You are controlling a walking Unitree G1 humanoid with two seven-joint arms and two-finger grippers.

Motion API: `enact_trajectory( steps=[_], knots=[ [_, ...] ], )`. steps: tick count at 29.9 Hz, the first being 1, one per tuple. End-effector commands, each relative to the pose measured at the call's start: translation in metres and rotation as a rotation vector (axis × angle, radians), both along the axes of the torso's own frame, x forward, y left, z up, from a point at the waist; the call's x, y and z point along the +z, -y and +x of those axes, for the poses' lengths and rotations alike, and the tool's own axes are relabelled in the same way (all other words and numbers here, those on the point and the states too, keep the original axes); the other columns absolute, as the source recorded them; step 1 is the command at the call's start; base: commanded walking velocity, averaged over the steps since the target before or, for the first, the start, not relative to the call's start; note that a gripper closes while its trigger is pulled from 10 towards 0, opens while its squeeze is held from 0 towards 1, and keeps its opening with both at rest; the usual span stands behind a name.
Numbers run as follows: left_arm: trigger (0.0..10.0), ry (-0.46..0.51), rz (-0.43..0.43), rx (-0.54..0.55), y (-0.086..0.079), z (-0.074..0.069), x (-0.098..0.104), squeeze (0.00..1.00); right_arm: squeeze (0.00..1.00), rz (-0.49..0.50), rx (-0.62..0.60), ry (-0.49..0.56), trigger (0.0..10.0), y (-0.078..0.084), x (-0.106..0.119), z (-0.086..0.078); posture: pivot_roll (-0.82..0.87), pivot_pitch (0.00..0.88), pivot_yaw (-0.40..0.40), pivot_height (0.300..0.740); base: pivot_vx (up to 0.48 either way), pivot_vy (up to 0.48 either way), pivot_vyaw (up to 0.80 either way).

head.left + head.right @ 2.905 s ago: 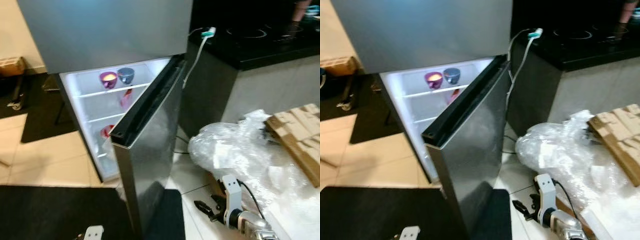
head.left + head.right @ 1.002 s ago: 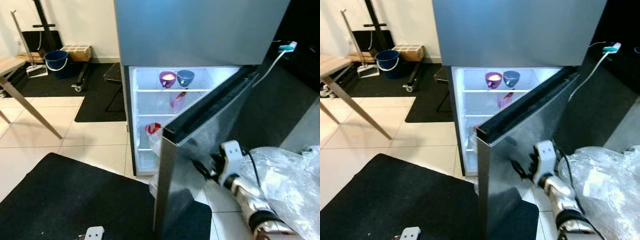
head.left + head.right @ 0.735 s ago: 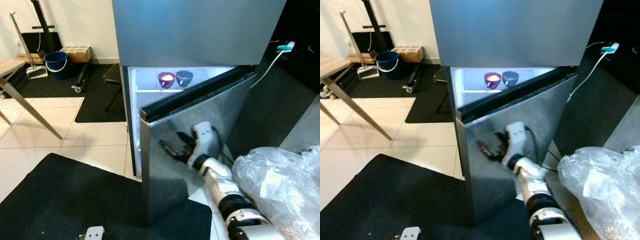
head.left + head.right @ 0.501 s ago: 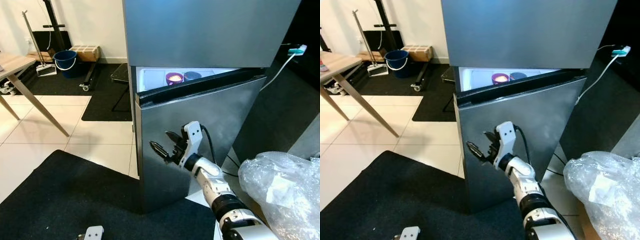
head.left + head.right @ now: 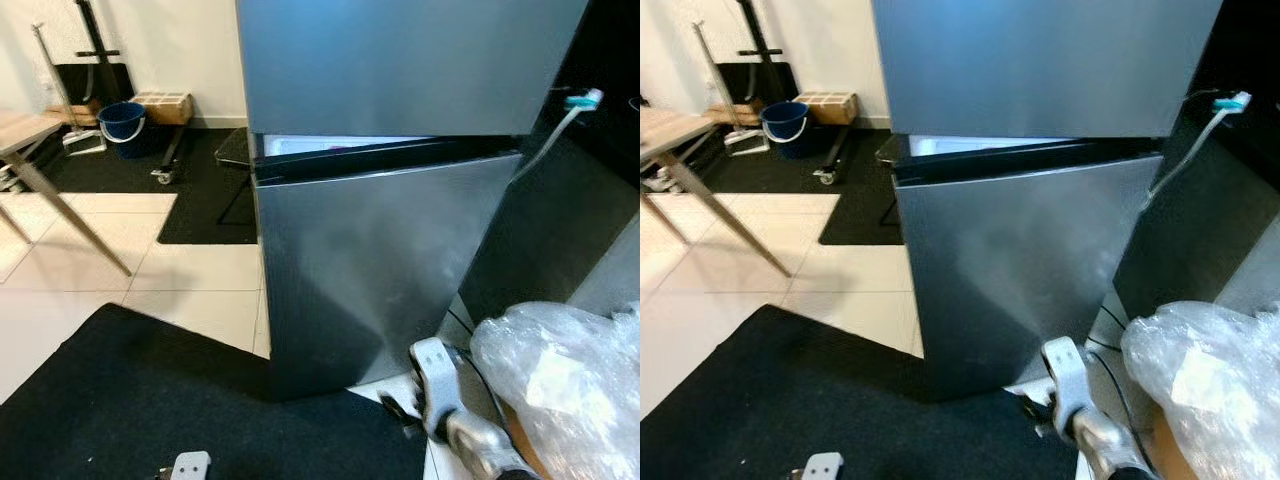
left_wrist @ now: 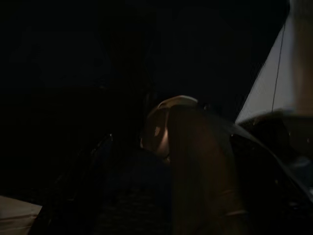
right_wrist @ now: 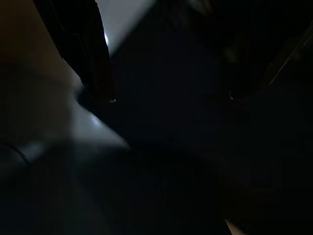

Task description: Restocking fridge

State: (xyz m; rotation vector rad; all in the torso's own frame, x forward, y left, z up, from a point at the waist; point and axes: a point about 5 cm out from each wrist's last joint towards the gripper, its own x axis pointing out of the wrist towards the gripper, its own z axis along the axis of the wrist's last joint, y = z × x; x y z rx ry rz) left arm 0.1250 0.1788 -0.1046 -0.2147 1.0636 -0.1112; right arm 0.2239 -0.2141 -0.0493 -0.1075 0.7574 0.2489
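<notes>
Now the big grey fridge (image 5: 400, 100) stands right in front, and its lower door (image 5: 380, 270) is almost shut, with just a thin bright crack along the top. That door looks heavy, stiff and smooth, so it could slip; I think the best place to push or pull is the free edge near the top corner. The right pincer (image 5: 392, 409) hangs low by the floor, below the door and not touching it, next to a crinkly plastic bag (image 5: 560, 370). I cannot tell if its fingers are spread or pressed together. The left arm hangs idle in the dark.
</notes>
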Motion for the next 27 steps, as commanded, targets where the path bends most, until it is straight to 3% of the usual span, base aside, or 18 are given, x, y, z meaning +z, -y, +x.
enact_trajectory(
  steps=[1, 2, 6, 10, 13, 21, 27],
  knots=[
    [10.0, -0.036, -0.003, -0.001, 0.001, -0.009, -0.003, 0.00, 0.00, -0.008, -0.003, -0.023, 10.0, -0.004, -0.003, -0.002, 0.06, 0.000, -0.033, 0.740, 0.000, 0.000, 0.80],
    [10.0, -0.036, -0.003, -0.001, 0.001, -0.009, -0.003, 0.00, 0.00, -0.008, -0.003, -0.023, 10.0, -0.004, -0.003, -0.002, 0.06, 0.000, -0.033, 0.740, 0.000, 0.000, 0.80],
    [10.0, -0.044, 0.015, -0.016, -0.001, -0.009, -0.003, 0.00, 0.00, -0.085, -0.086, -0.166, 10.0, 0.017, -0.024, -0.043, 0.05, 0.000, -0.030, 0.740, 0.000, 0.000, 0.80],
    [10.0, -0.045, 0.017, -0.019, -0.001, -0.009, -0.003, 0.00, 0.00, -0.111, -0.115, -0.209, 10.0, 0.022, -0.029, -0.056, 0.05, 0.000, -0.030, 0.740, 0.000, 0.000, 0.79],
    [10.0, -0.043, 0.021, -0.018, -0.001, -0.009, -0.003, 0.00, 0.00, -0.142, -0.161, -0.289, 10.0, 0.031, -0.038, -0.080, 0.05, 0.000, -0.024, 0.740, 0.000, 0.000, 0.79],
    [10.0, -0.040, 0.024, 0.002, -0.002, -0.008, -0.003, 0.00, 0.00, -0.145, -0.179, -0.342, 10.0, 0.031, -0.045, -0.099, 0.05, 0.000, -0.022, 0.740, 0.000, 0.000, 0.79],
    [10.0, -0.038, 0.033, 0.008, -0.003, -0.007, -0.003, 0.00, 0.00, -0.176, -0.200, -0.351, 10.0, 0.032, -0.047, -0.104, 0.04, 0.000, -0.018, 0.740, 0.000, 0.000, 0.00]
  ],
)
